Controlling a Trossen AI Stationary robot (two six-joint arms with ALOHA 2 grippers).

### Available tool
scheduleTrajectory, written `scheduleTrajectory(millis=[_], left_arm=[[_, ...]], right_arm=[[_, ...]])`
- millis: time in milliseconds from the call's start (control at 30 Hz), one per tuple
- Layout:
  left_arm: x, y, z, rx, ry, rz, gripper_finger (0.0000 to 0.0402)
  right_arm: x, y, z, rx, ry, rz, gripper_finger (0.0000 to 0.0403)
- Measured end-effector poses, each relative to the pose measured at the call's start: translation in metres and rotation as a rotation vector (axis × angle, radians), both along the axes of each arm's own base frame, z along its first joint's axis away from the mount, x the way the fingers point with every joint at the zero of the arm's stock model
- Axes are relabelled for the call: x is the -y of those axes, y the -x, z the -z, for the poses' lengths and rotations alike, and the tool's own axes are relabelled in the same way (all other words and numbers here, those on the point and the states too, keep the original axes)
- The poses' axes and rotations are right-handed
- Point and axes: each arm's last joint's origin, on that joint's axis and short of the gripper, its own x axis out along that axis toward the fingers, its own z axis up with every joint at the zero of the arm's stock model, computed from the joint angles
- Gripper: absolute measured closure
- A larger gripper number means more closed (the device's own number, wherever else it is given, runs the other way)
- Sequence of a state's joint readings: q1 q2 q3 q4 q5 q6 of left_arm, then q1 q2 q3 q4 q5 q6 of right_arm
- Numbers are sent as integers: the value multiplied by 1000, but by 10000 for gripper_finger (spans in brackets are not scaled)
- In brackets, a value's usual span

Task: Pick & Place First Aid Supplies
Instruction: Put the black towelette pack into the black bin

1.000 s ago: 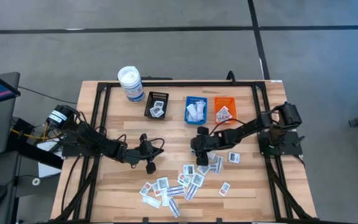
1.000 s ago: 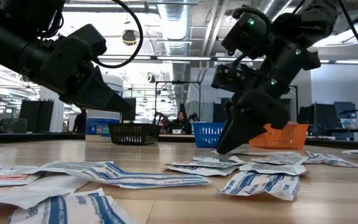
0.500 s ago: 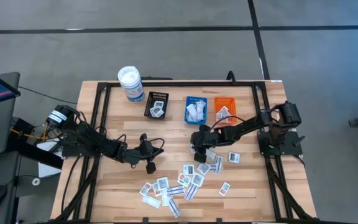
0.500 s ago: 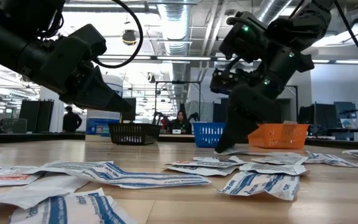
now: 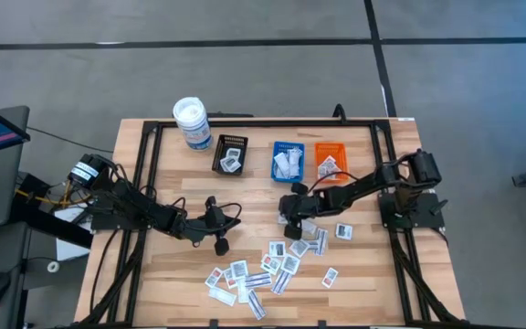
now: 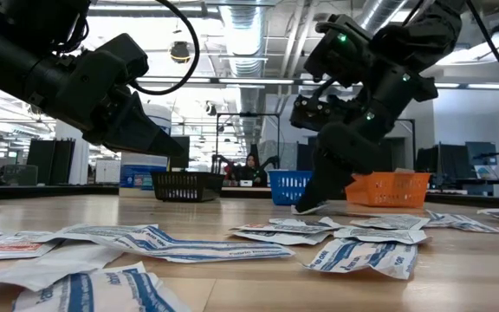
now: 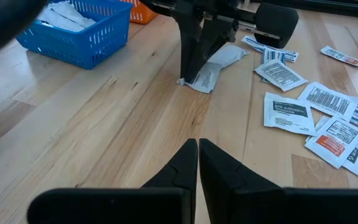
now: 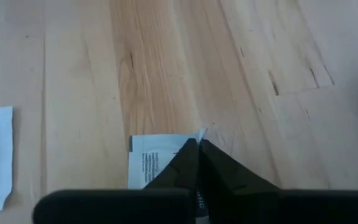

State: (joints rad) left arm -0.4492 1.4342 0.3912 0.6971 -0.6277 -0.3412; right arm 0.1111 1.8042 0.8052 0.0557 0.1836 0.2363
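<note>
Your right hand (image 8: 194, 148) hides most of the packet (image 8: 157, 160) it pinches by one corner on the bench (image 5: 254, 196), below the blue tray (image 5: 288, 160); packet's long axis unclear. Left hand (image 7: 198, 149) closed, empty

Right gripper (image 5: 292, 224) closed at tabletop, left gripper (image 5: 219, 239) closed, hovering

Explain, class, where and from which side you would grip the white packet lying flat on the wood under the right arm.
Take the packet by its free corner, coming from above, jaws straddling the thin edge. It lies flat, so only an edge offers purchase. The right gripper is already shut on that corner, near the blue tray.
</note>
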Motion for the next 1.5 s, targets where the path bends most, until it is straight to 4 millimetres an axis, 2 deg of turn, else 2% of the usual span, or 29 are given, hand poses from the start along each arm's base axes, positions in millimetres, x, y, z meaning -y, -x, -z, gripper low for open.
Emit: scheduleTrajectory(millis=[100,233,333,433,600,733,867,1000,1167,1267,1400,1500], left_arm=[[0,0,0,0,0,0,385],[0,0,0,0,0,0,385],[0,0,0,0,0,0,385],[0,0,0,0,0,0,385],[0,0,0,0,0,0,385],[0,0,0,0,-1,0,385],[0,0,0,-1,-3,1,385],[0,0,0,0,-3,1,385],[0,0,0,5,-6,-11,385],[-3,0,-3,33,-20,-86,385],[-16,-6,-11,121,2,-195,385],[-30,-14,-17,167,22,-133,381]], right_arm=[[2,1,-15,26,-7,5,399],[14,0,-64,173,55,24,396],[27,9,-87,200,180,56,398],[40,18,-115,293,223,126,401],[50,29,-131,326,230,161,398],[56,26,-133,360,232,184,395],[68,8,-131,504,238,236,397],[84,-16,-116,628,291,256,398],[93,-36,-92,570,285,235,399],[84,-38,-85,501,265,164,399],[60,-37,-83,449,261,90,399],[36,-39,-86,469,278,12,400]])
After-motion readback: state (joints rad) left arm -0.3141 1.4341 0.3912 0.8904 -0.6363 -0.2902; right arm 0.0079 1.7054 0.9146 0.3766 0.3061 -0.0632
